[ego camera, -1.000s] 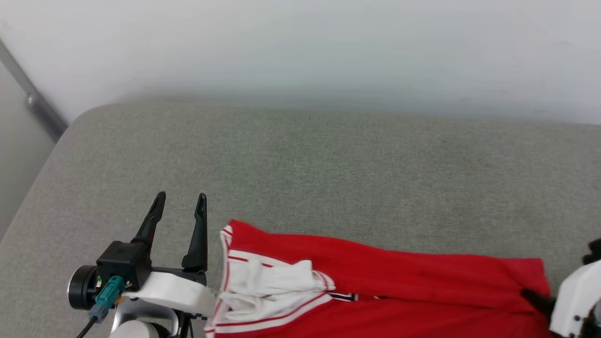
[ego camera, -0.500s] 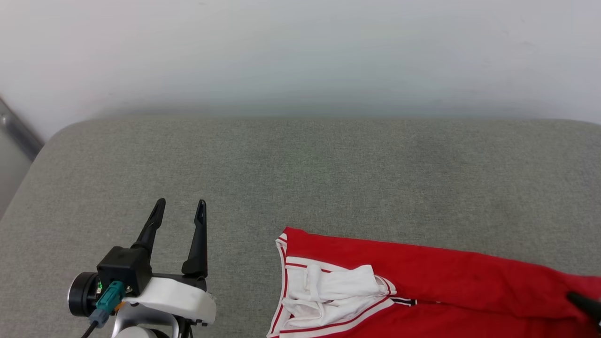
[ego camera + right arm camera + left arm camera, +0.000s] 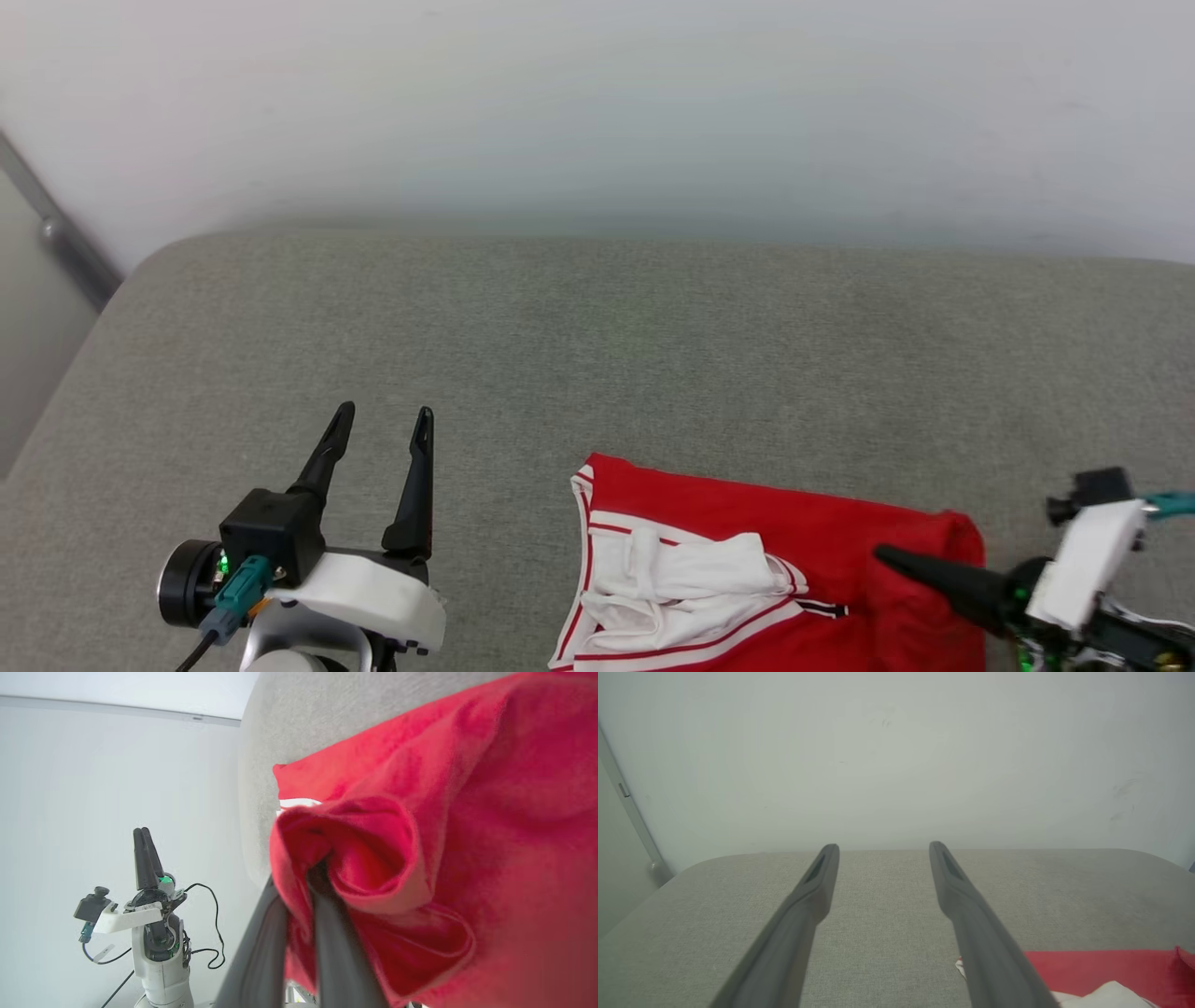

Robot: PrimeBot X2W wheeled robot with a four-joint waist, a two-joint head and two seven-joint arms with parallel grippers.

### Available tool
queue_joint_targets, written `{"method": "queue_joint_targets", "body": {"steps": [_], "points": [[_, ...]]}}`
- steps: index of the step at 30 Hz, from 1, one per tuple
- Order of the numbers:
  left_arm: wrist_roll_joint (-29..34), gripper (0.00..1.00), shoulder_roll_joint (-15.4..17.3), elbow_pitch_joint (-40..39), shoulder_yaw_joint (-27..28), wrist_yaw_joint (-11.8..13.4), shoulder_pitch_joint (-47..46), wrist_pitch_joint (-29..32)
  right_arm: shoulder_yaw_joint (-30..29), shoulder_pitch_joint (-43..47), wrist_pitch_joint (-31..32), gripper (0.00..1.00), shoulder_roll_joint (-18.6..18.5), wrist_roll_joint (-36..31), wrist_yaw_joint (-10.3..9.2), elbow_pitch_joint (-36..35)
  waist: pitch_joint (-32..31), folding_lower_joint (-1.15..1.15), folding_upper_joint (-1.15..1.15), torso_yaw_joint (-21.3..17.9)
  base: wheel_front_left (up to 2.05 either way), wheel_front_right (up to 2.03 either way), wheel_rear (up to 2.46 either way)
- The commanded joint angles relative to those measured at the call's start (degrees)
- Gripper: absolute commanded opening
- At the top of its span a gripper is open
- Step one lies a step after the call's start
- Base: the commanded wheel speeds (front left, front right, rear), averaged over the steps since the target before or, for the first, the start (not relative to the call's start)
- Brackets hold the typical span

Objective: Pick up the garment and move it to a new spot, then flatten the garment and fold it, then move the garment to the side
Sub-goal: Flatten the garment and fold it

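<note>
garment (image 3: 803, 523): red jersey lying on the grey cushion (image 3: 607, 345), at the lower right of the head view; its right end is bunched up where it is held
white sleeve (image 3: 691, 569): crumpled, with red-white striped trim, at the garment's left end, resting on the red cloth
left gripper (image 3: 386, 411): hovers over bare cushion, apart from the garment's left edge, pointing toward the white wall (image 3: 597, 112)
left fingers (image 3: 817, 891): spread wide, nothing between them, touching no cloth
right gripper (image 3: 887, 556): on the garment's right end, pointing left across the red cloth
right fingers (image 3: 336, 933): together, clamped on a fold of red cloth; one fingertip shows bare on top of the cloth
</note>
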Motion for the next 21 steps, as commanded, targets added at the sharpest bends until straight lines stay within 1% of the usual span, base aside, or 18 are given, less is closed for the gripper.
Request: {"method": "queue_joint_targets", "body": {"steps": [1,5,11,15,19,20,21], "points": [[0.28,1.0,-0.13,0.16,-0.3,-0.25,-0.98,0.17,2.51,-0.72,-1.42,0.0,0.14,1.78,0.0,0.88,0.07,0.0,0.0,0.73,0.0,0.0,0.0],[0.4,1.0,-0.56,0.52,-1.02,-0.75,-1.78,0.35,11.11,-2.14,-7.53,0.0,0.19,6.68,0.0,3.63,0.56,0.0,0.0,2.33,0.0,0.0,0.0],[0.36,1.0,-1.25,1.46,-1.89,-1.55,-3.15,0.08,23.72,-4.37,-15.92,0.0,0.11,10.21,0.0,7.11,1.79,0.0,0.0,4.69,0.0,0.0,0.0],[0.42,1.0,-1.73,1.99,-2.19,-1.86,-3.72,-0.24,28.92,-6.3,-21.53,0.0,0.1,8.0,0.0,10.19,2.85,0.0,0.0,5.74,0.0,0.0,0.0],[0.32,1.0,-2.11,2.58,-2.29,-1.98,-4.07,-0.66,32.73,-8.24,-24.75,0.0,0.12,6.92,0.01,13.4,3.49,0.0,0.0,6.13,0.0,0.0,0.0],[0.32,1.0,-2.18,2.69,-2.29,-2.0,-4.23,-0.75,33.3,-8.86,-25.55,0.26,0.11,6.48,0.0,14.0,3.69,0.0,0.0,6.16,0.0,0.0,0.0],[0.29,1.0,-2.28,2.8,-2.28,-2.0,-4.31,-0.84,33.93,-9.32,-26.19,0.68,0.11,5.95,0.01,14.57,3.83,0.0,0.0,6.18,0.0,0.0,0.0]]}}
